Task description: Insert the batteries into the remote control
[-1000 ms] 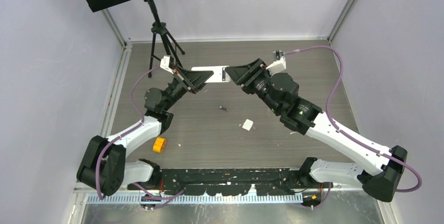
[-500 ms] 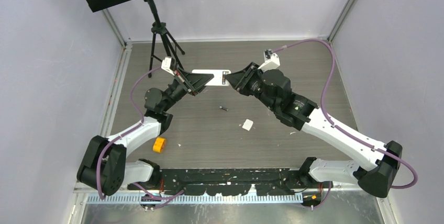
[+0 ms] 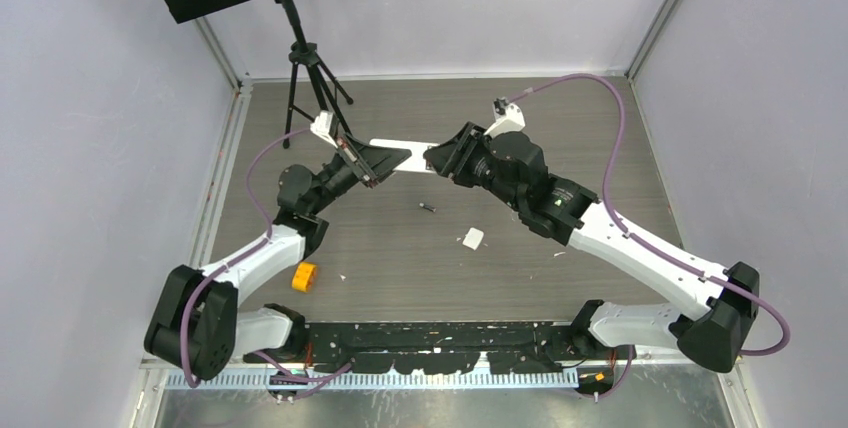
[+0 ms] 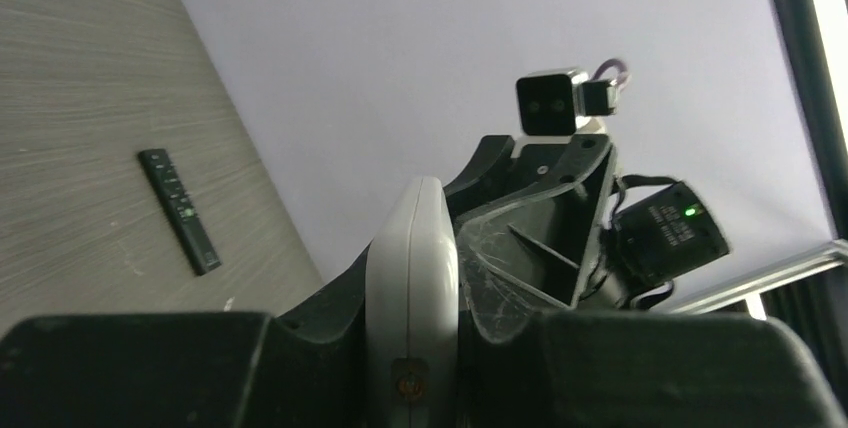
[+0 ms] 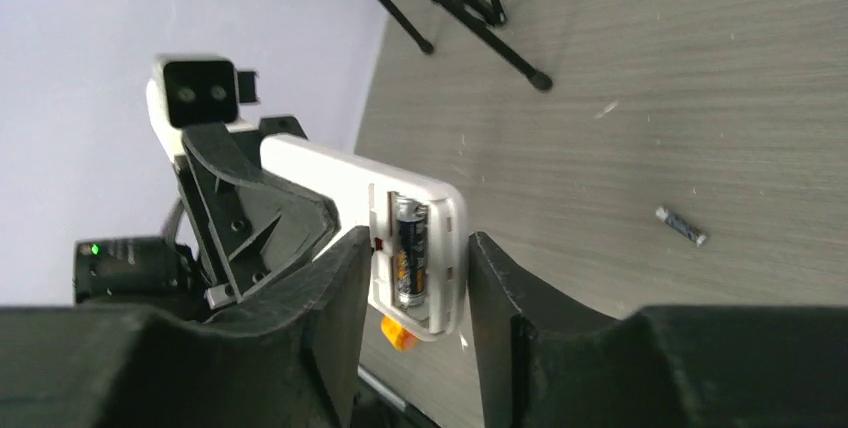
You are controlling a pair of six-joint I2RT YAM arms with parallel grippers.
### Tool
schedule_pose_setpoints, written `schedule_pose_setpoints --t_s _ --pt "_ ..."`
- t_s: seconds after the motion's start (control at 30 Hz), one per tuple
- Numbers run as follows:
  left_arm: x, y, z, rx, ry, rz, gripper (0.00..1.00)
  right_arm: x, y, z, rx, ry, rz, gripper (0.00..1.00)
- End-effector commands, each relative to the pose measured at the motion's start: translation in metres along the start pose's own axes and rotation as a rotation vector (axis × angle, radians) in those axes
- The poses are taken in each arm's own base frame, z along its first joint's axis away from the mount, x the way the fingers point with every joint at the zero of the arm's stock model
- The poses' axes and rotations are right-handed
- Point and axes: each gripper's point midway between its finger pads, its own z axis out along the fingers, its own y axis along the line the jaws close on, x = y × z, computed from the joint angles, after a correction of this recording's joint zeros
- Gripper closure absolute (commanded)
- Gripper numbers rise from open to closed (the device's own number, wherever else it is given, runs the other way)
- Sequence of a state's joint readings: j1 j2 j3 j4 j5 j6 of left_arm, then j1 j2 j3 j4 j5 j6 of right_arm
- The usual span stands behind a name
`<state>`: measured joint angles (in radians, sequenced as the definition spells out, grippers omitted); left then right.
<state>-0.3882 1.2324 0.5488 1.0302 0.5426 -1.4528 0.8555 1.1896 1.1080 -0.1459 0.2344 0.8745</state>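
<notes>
Left pincer (image 3: 395,156) was clamped on one end of the white remote (image 5: 330,173), which stood edge-on between its fingers in the left wrist view. Right pincer (image 5: 418,248) was closed across the other end, one finger (image 5: 340,278) at the short end edge and the other over the back, so the two arms held the remote between them above the far middle of the table (image 3: 560,108). The remote's back faced the right wrist camera with the battery bay uncovered. One dark battery (image 5: 410,233) lay lengthwise in the bay, and the slot beside it could not be made out clearly.

A loose battery (image 3: 428,208), slim and dark with pale ends, lay flat on the table nearer the arm bases than the remote, well apart from both pincers. A small white piece (image 3: 472,238) lay near it, closer still to the bases. An orange block (image 3: 304,276) sat beside the left arm. A slim black remote (image 4: 180,210) lay on the table near the wall. A tripod (image 3: 305,68) stood at the far left corner.
</notes>
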Motion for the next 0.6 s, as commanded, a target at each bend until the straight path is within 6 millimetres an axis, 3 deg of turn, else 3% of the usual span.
schedule_pose_setpoints --t_s 0.0,0.13,0.27,0.4,0.57 --pt "0.011 0.024 -0.013 -0.114 0.025 0.150 1.00 0.003 0.012 -0.012 -0.040 0.057 -0.044 0.48" --pt "0.006 0.082 -0.048 -0.386 -0.048 0.266 1.00 0.028 -0.017 -0.027 0.034 0.175 -0.130 0.34" --pt "0.002 0.116 -0.089 -0.595 -0.085 0.344 1.00 0.048 -0.049 -0.030 0.114 0.238 -0.180 0.27" --pt "-0.007 0.125 -0.122 -0.730 -0.146 0.410 1.00 0.059 -0.079 -0.013 0.241 0.289 -0.213 0.28" --pt "-0.017 0.115 -0.142 -0.778 -0.213 0.485 1.00 0.085 -0.105 0.038 0.380 0.401 -0.255 0.45"
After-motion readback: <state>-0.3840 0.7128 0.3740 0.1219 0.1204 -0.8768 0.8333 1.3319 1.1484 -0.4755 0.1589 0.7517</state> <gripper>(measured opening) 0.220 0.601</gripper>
